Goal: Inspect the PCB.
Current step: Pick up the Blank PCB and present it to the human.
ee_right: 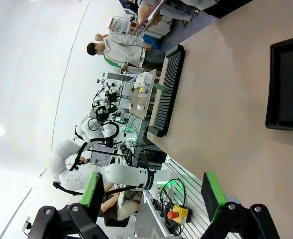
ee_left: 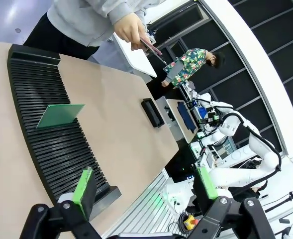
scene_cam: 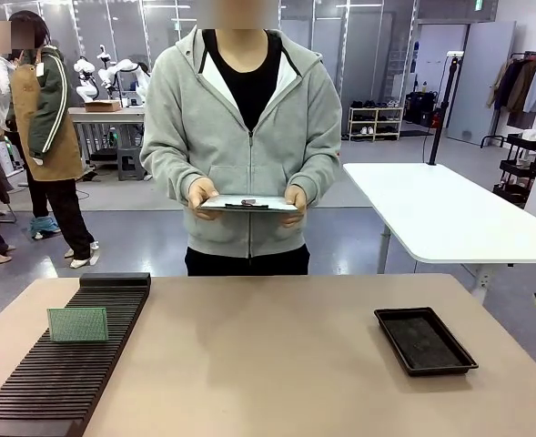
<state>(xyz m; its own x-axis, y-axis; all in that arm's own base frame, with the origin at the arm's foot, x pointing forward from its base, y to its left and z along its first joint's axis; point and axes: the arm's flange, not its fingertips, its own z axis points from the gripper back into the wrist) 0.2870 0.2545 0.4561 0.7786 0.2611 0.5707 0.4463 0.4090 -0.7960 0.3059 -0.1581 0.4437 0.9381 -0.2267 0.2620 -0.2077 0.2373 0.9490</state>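
The board (ee_left: 60,114) stands on edge in the slotted rack (ee_left: 37,74), ahead and left of the wide-open, empty left gripper (ee_left: 145,183), the nearer one, while the right gripper (ee_right: 152,193) gapes empty too

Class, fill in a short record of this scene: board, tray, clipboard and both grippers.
Board: green, standing in the black rack, robot's left side
Tray: black, robot's right side
Clipboard: grey, held by the person in both hands
Left gripper: open, holding nothing
Right gripper: open, holding nothing
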